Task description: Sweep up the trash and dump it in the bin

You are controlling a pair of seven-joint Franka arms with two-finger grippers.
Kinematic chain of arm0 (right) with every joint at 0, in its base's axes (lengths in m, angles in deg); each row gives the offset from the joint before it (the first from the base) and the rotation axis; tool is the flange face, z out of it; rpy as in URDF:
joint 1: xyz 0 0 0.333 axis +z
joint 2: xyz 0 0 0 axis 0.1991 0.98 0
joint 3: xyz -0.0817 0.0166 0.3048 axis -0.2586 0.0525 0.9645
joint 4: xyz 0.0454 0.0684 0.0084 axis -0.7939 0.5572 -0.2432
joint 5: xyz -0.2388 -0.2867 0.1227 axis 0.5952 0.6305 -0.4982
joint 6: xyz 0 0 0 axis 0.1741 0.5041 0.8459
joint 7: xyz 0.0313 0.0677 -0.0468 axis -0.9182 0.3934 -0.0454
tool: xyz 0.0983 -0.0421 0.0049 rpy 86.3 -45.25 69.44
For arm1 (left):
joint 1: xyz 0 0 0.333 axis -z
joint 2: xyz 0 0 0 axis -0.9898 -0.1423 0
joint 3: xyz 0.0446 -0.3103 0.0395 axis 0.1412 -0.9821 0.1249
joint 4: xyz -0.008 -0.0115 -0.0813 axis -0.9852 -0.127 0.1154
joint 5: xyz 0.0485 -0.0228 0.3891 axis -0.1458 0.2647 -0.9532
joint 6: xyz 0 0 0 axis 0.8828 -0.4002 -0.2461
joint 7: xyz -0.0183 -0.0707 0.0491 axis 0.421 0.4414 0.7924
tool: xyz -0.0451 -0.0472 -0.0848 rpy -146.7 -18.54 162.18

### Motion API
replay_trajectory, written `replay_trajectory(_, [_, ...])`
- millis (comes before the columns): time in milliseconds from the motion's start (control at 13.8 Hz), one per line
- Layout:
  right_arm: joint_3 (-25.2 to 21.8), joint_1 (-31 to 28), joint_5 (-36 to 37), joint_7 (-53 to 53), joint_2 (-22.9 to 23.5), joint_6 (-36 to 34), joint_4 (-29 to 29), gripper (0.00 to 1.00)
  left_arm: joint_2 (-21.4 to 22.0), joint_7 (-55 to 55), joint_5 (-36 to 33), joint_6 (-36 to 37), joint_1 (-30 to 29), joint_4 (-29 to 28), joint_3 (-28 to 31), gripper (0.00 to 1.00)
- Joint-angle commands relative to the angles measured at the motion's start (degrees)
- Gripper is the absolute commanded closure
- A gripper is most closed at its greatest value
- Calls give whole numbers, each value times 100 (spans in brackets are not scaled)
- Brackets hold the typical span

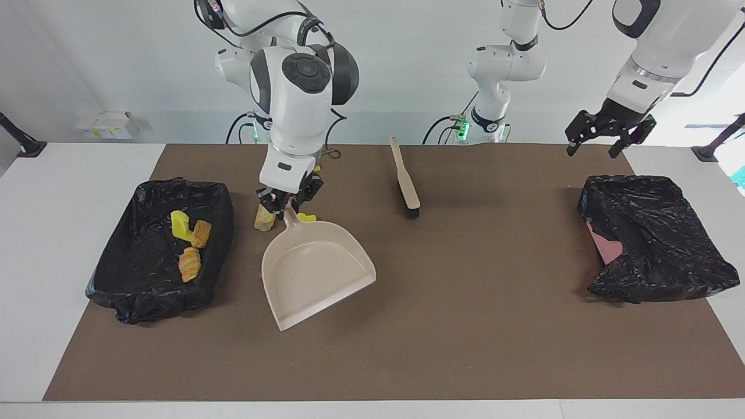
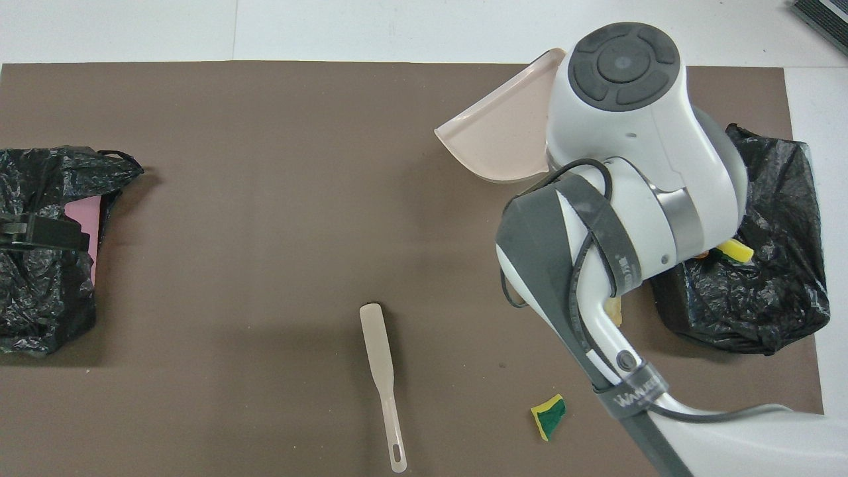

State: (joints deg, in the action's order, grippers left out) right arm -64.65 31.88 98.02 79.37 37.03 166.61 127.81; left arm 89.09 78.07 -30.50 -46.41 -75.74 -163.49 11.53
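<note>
Beige dustpan [image 1: 314,265] hangs from the clamped right claw [image 1: 286,205] over the surface; 3 trash scraps [image 1: 189,238] lie in the black-lined bin [image 1: 122,285]; left claw [image 1: 605,132] spread wide.

Two white arms [image 1: 294,99] with rounded glossy shells and dark grey joint caps bearing concentric ring-and-segment patterns. Dark grey bands wrap the joints; black cables loop along the links, one strap lettered in white. Silver metal ring at each wrist [image 1: 637,73]. Black grippers: right gripper [image 1: 285,201], left gripper [image 1: 602,137], with blocky linkage fingers. Bases [image 1: 486,119] show green lights and black collars, cables trailing out.
</note>
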Motion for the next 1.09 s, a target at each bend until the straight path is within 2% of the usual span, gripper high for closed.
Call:
replay_trajectory(0, [-32,480,-329,-1347,610,132,-586,100,77,-44,-114,138,148,19,86,0])
replay_trajectory(217, [143,606,-679,-2063,1016,465,-789,100,77,-262,-246,121,165,1,42,0])
replay_trajectory(506, [152,1150,-733,-3214,1570,1134,-816,100,51,-616,-237,15,157,27,42,0])
replay_trajectory(796, [135,1343,-979,-3487,1868,1398,-850,100,7,-589,-246,129,139,89,42,0])
replay_trajectory(1013, [152,1415,-988,-3550,1949,1504,-886,100,-90,-598,-228,313,43,352,-10,0])
